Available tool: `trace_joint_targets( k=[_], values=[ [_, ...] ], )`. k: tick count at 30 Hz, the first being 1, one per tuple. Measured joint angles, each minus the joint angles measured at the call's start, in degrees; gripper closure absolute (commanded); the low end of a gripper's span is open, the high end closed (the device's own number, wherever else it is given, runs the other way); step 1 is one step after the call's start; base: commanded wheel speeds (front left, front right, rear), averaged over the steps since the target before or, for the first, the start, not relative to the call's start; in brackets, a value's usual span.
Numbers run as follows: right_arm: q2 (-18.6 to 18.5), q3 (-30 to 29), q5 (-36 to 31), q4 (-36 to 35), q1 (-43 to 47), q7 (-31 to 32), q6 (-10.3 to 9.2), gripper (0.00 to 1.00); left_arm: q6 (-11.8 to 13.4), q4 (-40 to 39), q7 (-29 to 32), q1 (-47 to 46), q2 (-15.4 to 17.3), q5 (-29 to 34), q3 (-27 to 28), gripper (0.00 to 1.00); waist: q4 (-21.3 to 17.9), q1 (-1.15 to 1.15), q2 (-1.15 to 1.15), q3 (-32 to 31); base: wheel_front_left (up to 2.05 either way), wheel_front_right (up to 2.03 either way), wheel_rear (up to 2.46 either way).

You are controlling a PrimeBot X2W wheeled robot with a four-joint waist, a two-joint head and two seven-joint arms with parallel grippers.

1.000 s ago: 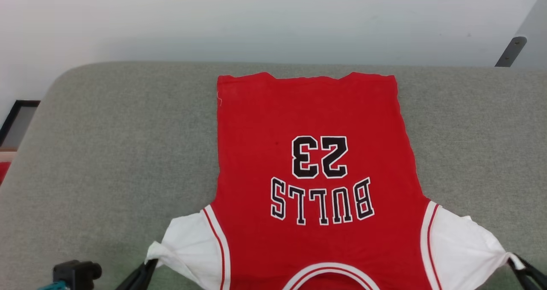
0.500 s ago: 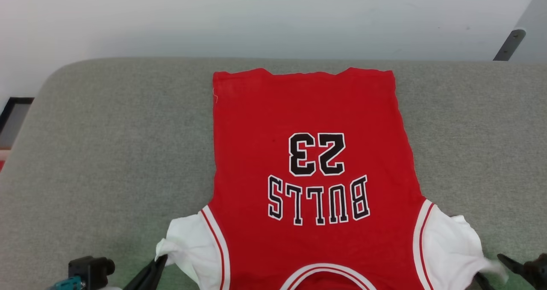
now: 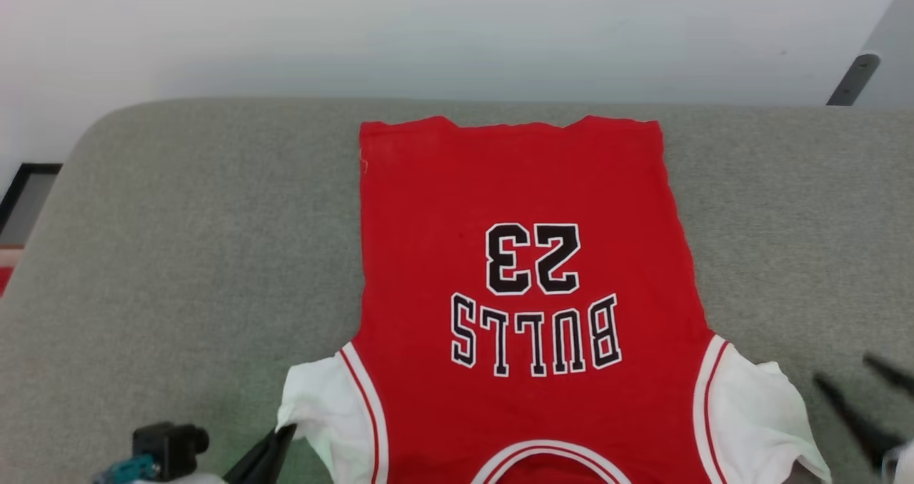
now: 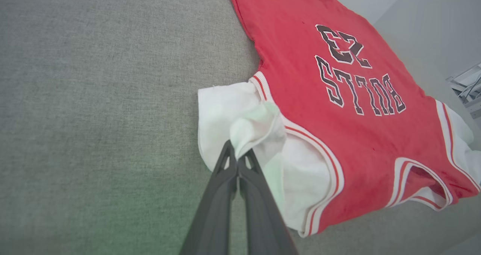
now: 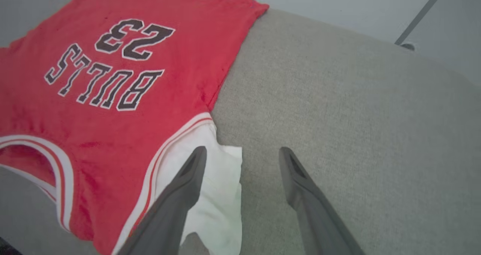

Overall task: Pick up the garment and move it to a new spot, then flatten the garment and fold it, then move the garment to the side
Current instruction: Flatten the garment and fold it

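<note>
The garment [image 3: 528, 184], a red T-shirt with white sleeves and "BULLS 23" printed upside down, lies spread on the grey padded surface [image 3: 186, 241], neck toward me. My left gripper [image 4: 236, 158] is shut on a pinched fold of the left white sleeve [image 4: 225, 108]; in the head view this gripper [image 3: 284, 432] sits at the sleeve's lower edge. My right gripper [image 5: 242, 149] is open, holding nothing, its fingers above the table, clear of the right white sleeve [image 5: 221, 195]. In the head view the right gripper [image 3: 842, 370] hovers just right of that sleeve [image 3: 757, 412].
A white wall [image 3: 428, 27] rises behind the padded surface. A dark metal bar [image 3: 846, 81] leans at the top right. A black frame [image 3: 18, 191] stands off the left edge. The left wrist's black camera block [image 3: 168, 445] shows at the lower left.
My right gripper has opened, let go of the right sleeve and drawn up and away; that sleeve now lies slack. My left gripper moved inward with its sleeve.
</note>
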Motion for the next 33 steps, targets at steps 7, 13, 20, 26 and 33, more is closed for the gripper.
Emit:
trace_joint_targets(
  k=[7,13,20,26,33],
  values=[
    [3.64,-2.81,-0.18,3.49,-14.46,5.94,0.00,0.00,-1.13,0.58,0.86,-4.17,-1.96,1.36,-0.80,1.00,2.41,0.00,0.00,2.01,0.00,0.00,0.00],
    [4.64,-0.04,1.02,17.62,-32.14,8.68,-0.01,0.00,-3.26,2.57,1.46,-10.03,-5.58,3.47,-2.11,1.00,5.61,0.00,0.00,5.44,0.00,0.00,0.00],
    [5.52,2.55,1.20,31.38,-45.63,11.52,-0.01,0.00,-6.13,5.68,1.59,-15.73,-9.48,5.23,-3.47,1.00,9.67,0.00,0.00,9.38,0.00,0.00,0.00],
    [6.09,3.72,0.41,42.48,-55.25,14.15,-0.01,0.00,-8.17,8.70,1.45,-19.83,-12.93,6.27,-4.79,1.00,13.24,0.00,0.00,13.04,0.00,0.00,0.00],
    [6.59,3.75,-1.99,52.97,-62.66,16.95,-0.01,0.00,-9.81,12.56,0.79,-23.35,-16.78,6.75,-6.82,1.00,17.60,0.00,0.00,16.82,0.00,0.00,0.00]
  ],
)
